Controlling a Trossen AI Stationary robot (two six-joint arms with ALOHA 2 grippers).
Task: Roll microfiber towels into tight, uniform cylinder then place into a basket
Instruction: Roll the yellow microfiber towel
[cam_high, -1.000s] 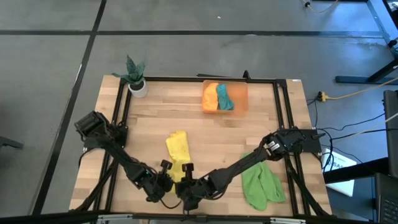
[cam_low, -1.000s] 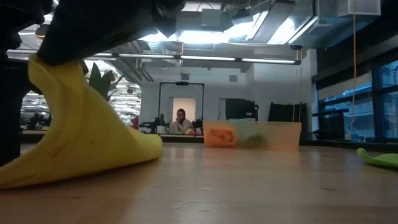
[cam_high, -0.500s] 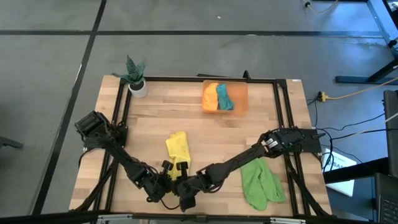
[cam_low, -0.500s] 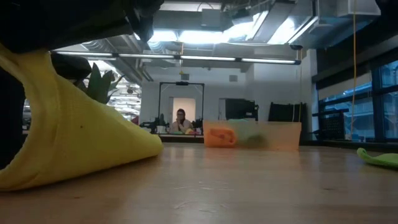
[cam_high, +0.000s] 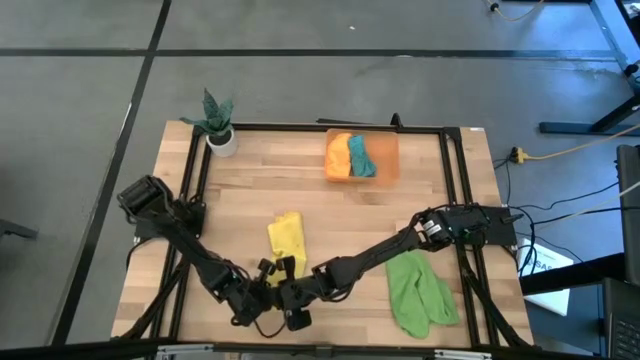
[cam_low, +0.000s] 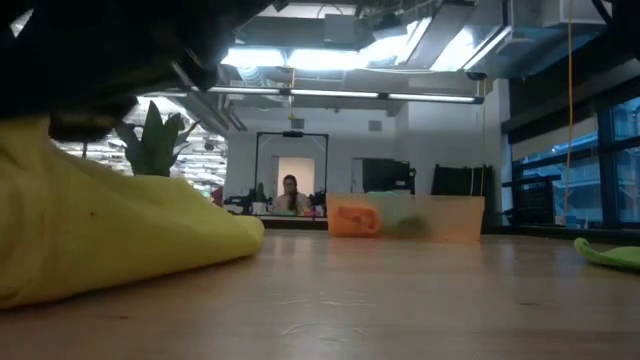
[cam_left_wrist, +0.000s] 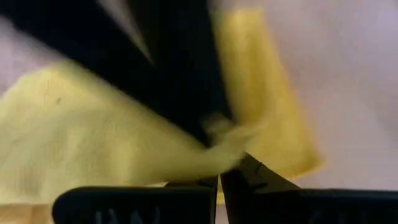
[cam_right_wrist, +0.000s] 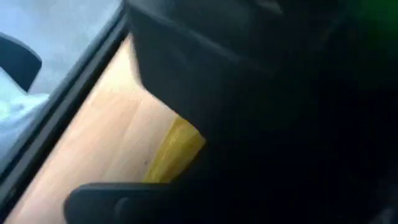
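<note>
Two closed grippers, left (cam_high: 268, 283) and right (cam_high: 291, 296), we see pinching the yellow towel's (cam_high: 286, 238) six-o'clock end, its long axis running twelve-to-six.

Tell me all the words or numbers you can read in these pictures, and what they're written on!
There are none to read.
Basket: no label shows.
Plant pot: plain white.
Yellow towel and green towel: no tags show.
Left wrist view: faint raised marks on a finger, too blurred to read.
</note>
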